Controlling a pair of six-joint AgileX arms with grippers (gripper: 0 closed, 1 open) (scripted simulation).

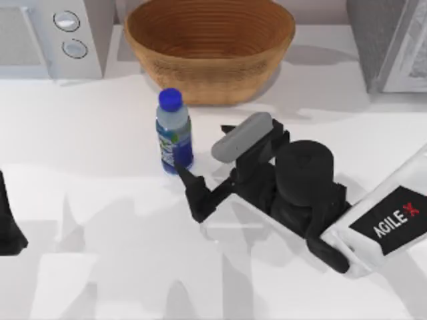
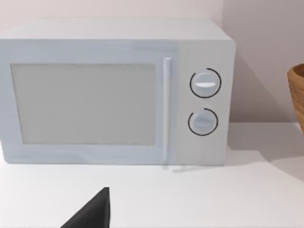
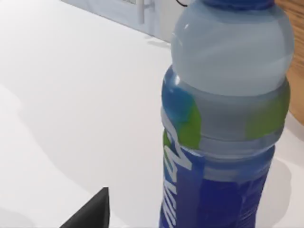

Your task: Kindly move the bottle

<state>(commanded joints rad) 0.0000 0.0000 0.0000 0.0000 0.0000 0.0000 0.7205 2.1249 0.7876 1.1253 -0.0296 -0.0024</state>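
Observation:
The bottle (image 1: 173,130) stands upright on the white table, in front of the wicker bowl; it is clear plastic with a blue cap and a blue label with green and white marks. My right gripper (image 1: 203,159) is open just to the bottle's right, low over the table. One of its fingers (image 1: 190,190) reaches towards the bottle's base and the other sits farther back, with the bottle outside the gap. The right wrist view shows the bottle (image 3: 223,118) very close, beside one dark fingertip (image 3: 92,211). My left arm (image 1: 10,227) is parked at the table's left edge.
A wicker bowl (image 1: 210,47) stands at the back centre, right behind the bottle. A white microwave (image 1: 50,37) fills the back left corner and faces the left wrist camera (image 2: 118,90). A grey box (image 1: 390,43) stands at the back right.

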